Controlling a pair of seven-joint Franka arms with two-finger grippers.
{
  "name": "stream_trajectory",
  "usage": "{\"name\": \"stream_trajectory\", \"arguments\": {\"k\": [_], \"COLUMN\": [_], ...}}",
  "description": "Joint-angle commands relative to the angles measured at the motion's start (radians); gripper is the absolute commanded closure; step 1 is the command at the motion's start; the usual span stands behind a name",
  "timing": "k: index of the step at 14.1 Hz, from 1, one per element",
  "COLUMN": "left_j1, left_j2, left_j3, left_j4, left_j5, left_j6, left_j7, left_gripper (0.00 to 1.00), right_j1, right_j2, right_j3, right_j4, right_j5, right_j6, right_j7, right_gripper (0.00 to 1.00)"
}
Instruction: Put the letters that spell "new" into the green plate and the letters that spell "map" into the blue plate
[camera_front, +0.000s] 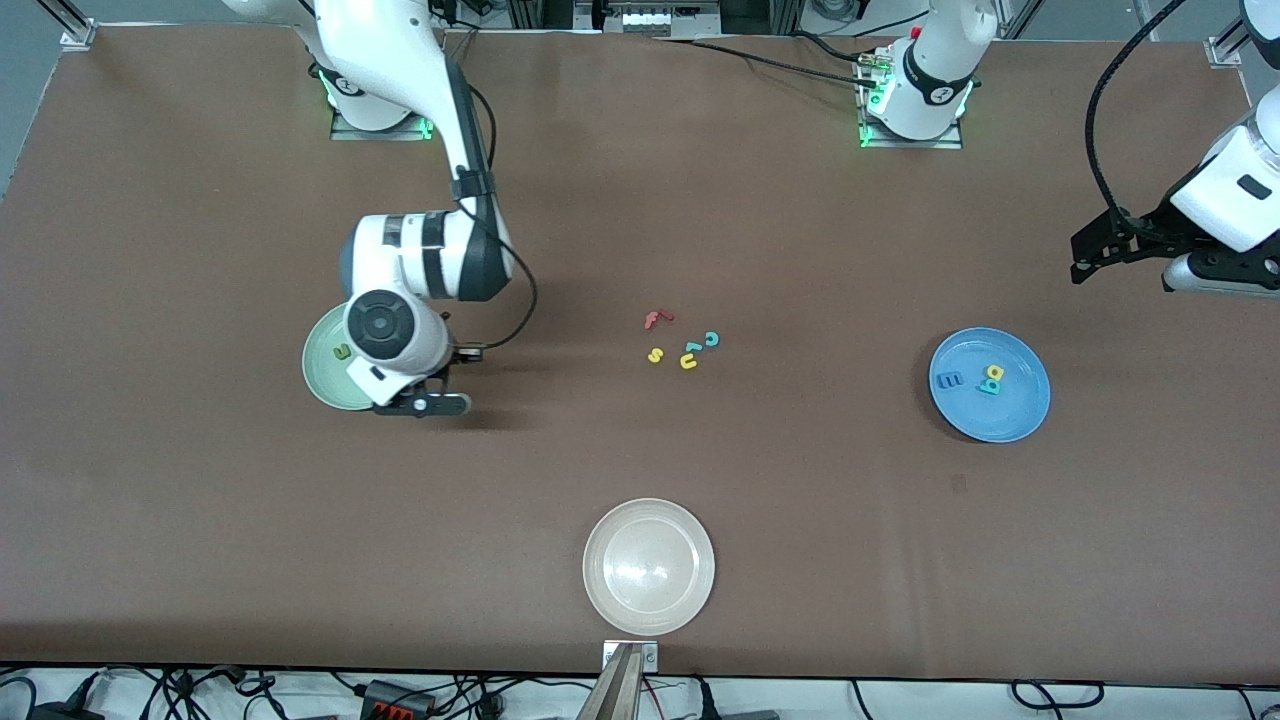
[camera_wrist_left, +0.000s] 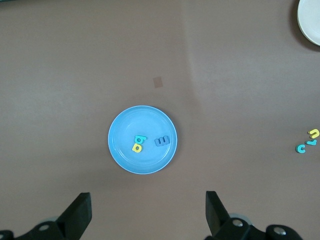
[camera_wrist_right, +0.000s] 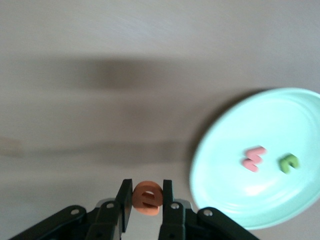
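Right pincer pinching the orange e, over bare bench just beside the green plate, at the rim on the side toward the middle of the bench. Already in that plate, near the pincer: pink w and green n, close together but apart. Last letter of "new" in hand, by the look of it. Next move: carry the e inward over the rim, stop above a bare patch of plate clear of w and n, lower, spread the fingers. Rim shallow, so little height needed; a release too early would drop the e on the bench. Left pincer spread wide, holding nothing, waiting high near its own end of the bench, with the blue plate below it; m, a and p inside, a and p touching, m just beside. "map" looks done. Leftovers near mid-bench, well away from both pincers: red f, yellow s, yellow u, teal c. White plate unused.
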Motion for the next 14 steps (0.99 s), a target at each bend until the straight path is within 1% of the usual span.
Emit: {"name": "stream_trajectory", "arguments": {"k": [1, 3, 5, 9, 14], "left_j1": [-0.005, -0.004, -0.004, -0.004, -0.004], "left_j2": [0.004, 0.004, 0.004, 0.004, 0.004], "left_j3": [0.006, 0.006, 0.006, 0.008, 0.006], "left_j4": [0.016, 0.016, 0.016, 0.016, 0.018], "left_j5": [-0.021, -0.021, -0.021, -0.021, -0.021], "left_j6": [-0.002, -0.002, -0.003, -0.008, -0.008], "left_j7": [0.017, 0.017, 0.017, 0.017, 0.017], "left_gripper": [0.0, 0.0, 0.0, 0.0, 0.0], "right_j1": [0.028, 0.029, 0.029, 0.014, -0.011], "right_j2": [-0.053, -0.056, -0.056, -0.053, -0.026], "right_j3": [-0.036, -0.06, -0.062, -0.063, -0.062], "right_j4": [-0.123, -0.184, -0.215, -0.221, -0.213], "right_j5": [0.008, 0.01, 0.01, 0.01, 0.017], "right_j6": [0.005, 0.006, 0.009, 0.019, 0.077], "right_j7": [-0.049, -0.11, -0.115, -0.129, -0.129], "right_gripper": [0.97, 0.97, 0.97, 0.96, 0.94]}}
